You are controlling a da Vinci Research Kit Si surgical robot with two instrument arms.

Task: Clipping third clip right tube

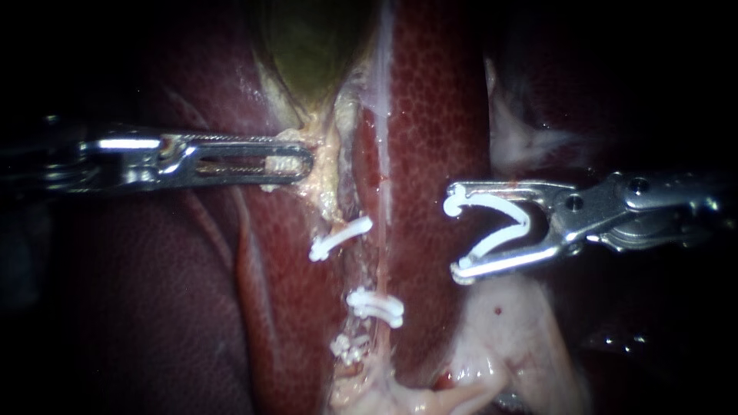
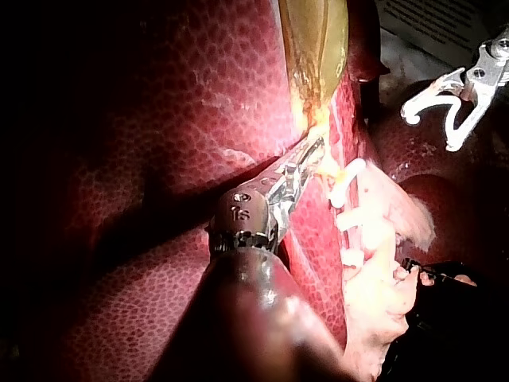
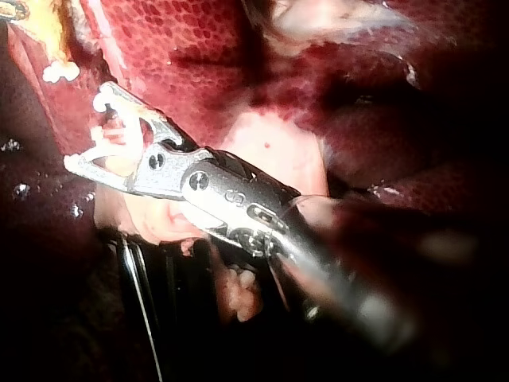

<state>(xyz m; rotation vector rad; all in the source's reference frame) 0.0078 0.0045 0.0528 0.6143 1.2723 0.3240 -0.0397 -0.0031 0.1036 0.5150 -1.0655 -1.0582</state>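
My right instrument point(image 1: 457, 234) comes in from the right, its jaws spread around an open white V-shaped clip point(image 1: 500, 206) that both jaws touch. It hangs over the liver point(image 1: 438, 115), apart from the tubes point(image 1: 369, 269) and to their right. Three white clips sit on the tubes: an upper one point(image 1: 340, 237), a middle one point(image 1: 377, 305) and a lower one point(image 1: 347, 347). My left instrument point(image 1: 292, 163) is shut on pale tissue at the neck of the greenish gallbladder point(image 1: 307, 46). The right wrist view shows the loaded jaws point(image 3: 86, 131). In the left wrist view the left jaws point(image 2: 306, 163) grip below the gallbladder point(image 2: 314, 40).
Pale fatty tissue point(image 1: 523, 338) lies below my right instrument's jaws, with more whitish tissue point(image 1: 523, 138) above them. Dark red liver point(image 1: 154, 307) fills the left side. Which clip sits on which tube is unclear.
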